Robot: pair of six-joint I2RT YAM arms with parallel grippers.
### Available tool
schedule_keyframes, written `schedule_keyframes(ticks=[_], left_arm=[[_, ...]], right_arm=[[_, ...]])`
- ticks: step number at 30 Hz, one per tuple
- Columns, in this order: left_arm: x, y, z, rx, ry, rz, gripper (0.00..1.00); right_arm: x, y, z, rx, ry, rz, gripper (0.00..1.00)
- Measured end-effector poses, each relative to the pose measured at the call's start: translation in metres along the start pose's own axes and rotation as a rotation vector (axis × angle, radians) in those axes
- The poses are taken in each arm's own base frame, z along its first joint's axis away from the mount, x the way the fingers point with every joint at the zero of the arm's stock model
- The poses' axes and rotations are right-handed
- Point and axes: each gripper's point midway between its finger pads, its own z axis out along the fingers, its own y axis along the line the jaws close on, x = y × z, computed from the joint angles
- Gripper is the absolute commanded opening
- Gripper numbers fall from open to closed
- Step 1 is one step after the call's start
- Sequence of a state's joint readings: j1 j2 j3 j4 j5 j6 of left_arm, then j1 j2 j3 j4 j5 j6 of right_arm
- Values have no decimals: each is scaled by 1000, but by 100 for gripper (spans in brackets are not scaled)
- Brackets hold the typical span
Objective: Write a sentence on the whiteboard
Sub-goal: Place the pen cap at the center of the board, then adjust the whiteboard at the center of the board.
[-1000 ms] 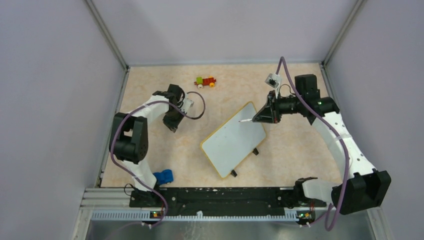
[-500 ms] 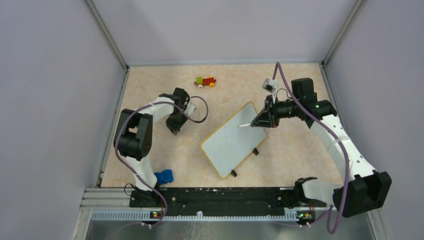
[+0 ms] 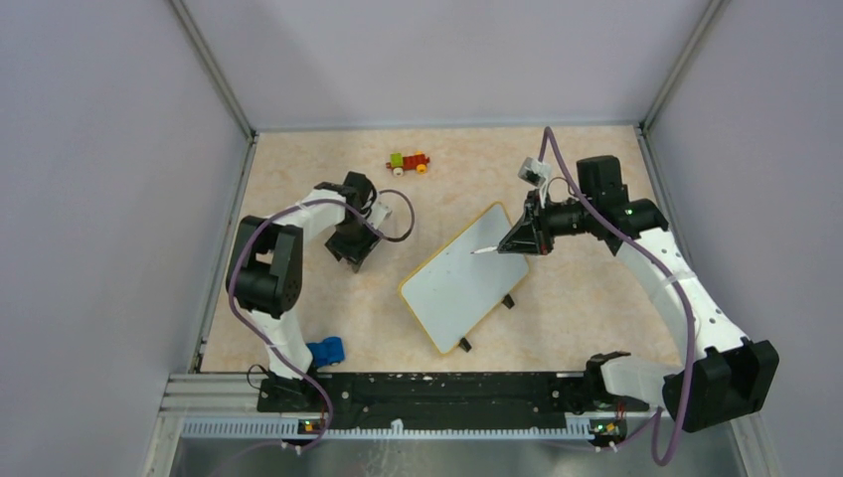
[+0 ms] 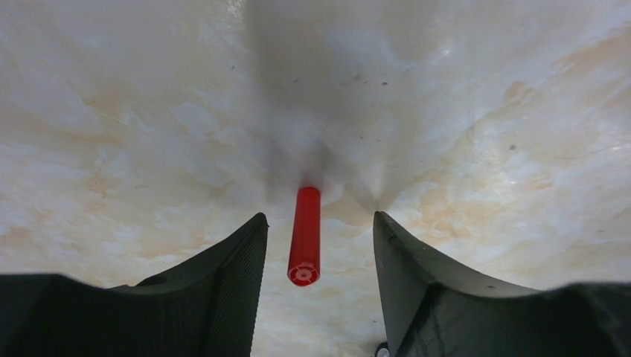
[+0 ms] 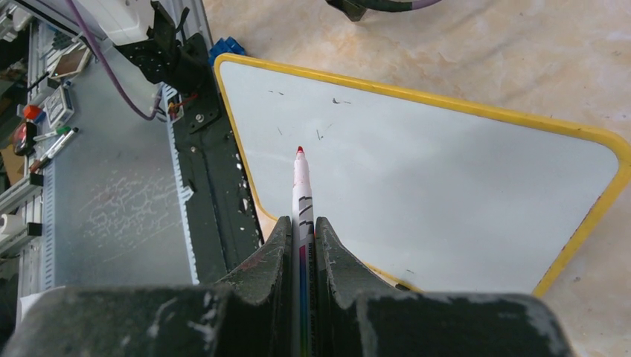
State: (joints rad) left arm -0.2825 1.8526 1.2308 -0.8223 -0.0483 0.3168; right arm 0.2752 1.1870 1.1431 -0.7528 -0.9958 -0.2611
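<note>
Writing is barely getting started: the whiteboard (image 3: 462,283), lying at the centre of the top view, is showing no sentence, only a few faint specks. The right gripper (image 5: 301,223) is clamping a red-tipped marker (image 5: 303,195) whose tip is pointing at the board's upper part; I cannot tell whether it is touching. The left gripper (image 4: 320,217), at centre left, is hanging with its 2 jaws spread around a red cap (image 4: 306,234), which is touching neither.

Top camera overlooks table (image 3: 596,318); wrist cameras sit close, the right sharing the whiteboard (image 3: 465,276).
</note>
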Motion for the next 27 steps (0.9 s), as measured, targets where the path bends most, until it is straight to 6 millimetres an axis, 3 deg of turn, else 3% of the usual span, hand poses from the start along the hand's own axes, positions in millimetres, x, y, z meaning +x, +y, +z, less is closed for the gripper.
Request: schedule_keyframes(ticks=[3, 6, 10, 14, 18, 27], left_arm=[[-8, -5, -11, 37, -15, -3, 63], [-34, -4, -32, 64, -88, -3, 63], [-77, -5, -78, 125, -246, 3, 63], [-106, -27, -136, 279, -437, 49, 63], [-111, -67, -180, 508, -571, 116, 61], [-108, -129, -226, 921, -656, 194, 61]], right_arm=[[0, 1, 1, -3, 1, -2, 0], [0, 1, 1, -3, 2, -8, 0], [0, 1, 0, -4, 2, -18, 0], [0, 0, 0, -4, 2, -33, 0], [-1, 3, 1, -24, -2, -56, 0], [-1, 9, 1, -64, -8, -75, 0]])
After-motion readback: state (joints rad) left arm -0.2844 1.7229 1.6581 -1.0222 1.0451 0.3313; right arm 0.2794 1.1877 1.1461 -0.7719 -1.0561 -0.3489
